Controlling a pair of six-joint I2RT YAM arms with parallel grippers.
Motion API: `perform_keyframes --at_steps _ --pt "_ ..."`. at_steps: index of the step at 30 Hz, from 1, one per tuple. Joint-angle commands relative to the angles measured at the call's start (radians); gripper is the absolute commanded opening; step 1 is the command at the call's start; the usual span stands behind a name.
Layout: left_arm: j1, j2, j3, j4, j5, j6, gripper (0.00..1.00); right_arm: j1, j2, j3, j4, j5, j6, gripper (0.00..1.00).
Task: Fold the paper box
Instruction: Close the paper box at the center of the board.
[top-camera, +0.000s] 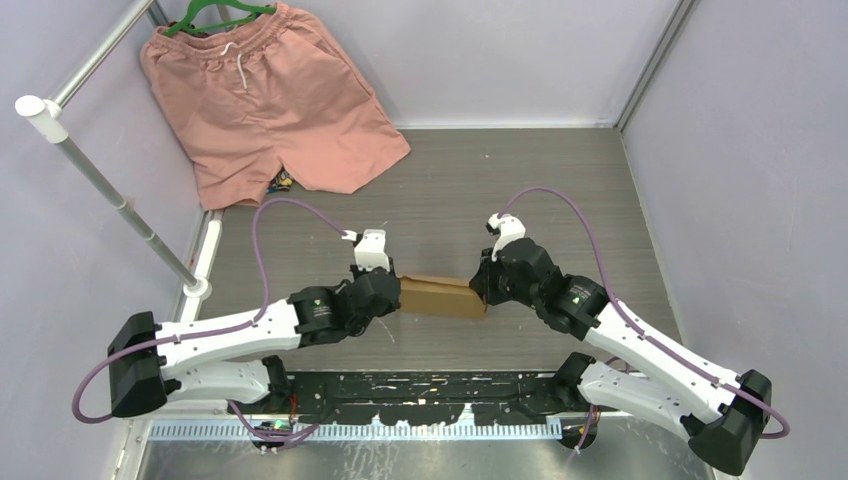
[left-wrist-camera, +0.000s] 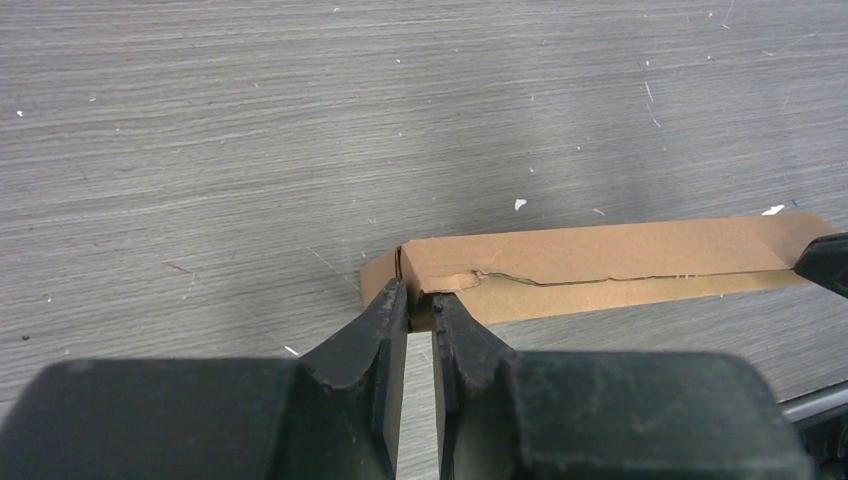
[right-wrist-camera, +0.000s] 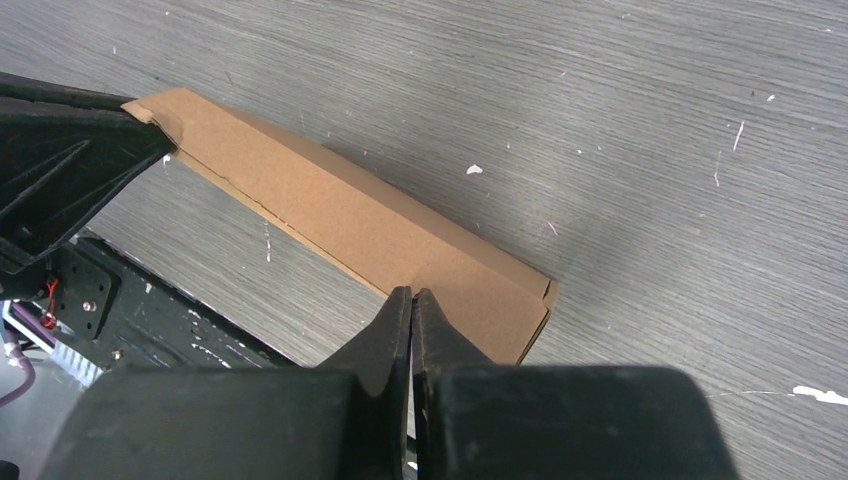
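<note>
Paper box (top-camera: 442, 296) is held up above the table (top-camera: 560, 200), spanning the gap between the left gripper (top-camera: 396, 292) and right gripper (top-camera: 483, 288), one end at each. From the left wrist, the jaws stand slightly parted, the box's end corner at their tips. From the right wrist, the jaws are clenched together, tips pinching the box's other end.

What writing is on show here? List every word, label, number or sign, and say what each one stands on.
No text can be read in any view.
paper box: plain brown cardboard, no print on the faces shown.
shorts: no lettering visible.
small colourful item at the shorts' hem: too small to read.
</note>
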Motion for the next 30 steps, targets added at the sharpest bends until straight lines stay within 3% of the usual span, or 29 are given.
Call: perform_keyframes --at_steps 1,13,25,28,30 --pt "-0.01 -0.02 -0.034 -0.131 0.054 -0.017 0.17 0.006 0.02 -0.029 -0.041 -0.004 -0.004 0.05" --pt "-0.01 -0.087 -0.035 -0.172 0.042 -0.003 0.24 0.006 0.032 -0.045 -0.018 0.0 0.003 0.04" --pt "-0.009 -0.133 -0.039 -0.111 0.082 0.063 0.22 0.007 0.042 -0.039 -0.018 0.009 -0.002 0.04" --pt "-0.009 -0.141 -0.035 -0.114 0.09 0.072 0.17 0.007 0.042 -0.038 -0.019 0.01 -0.005 0.04" --pt "-0.009 -0.159 -0.038 -0.108 0.095 0.078 0.06 0.007 0.041 -0.038 -0.02 0.01 -0.005 0.04"
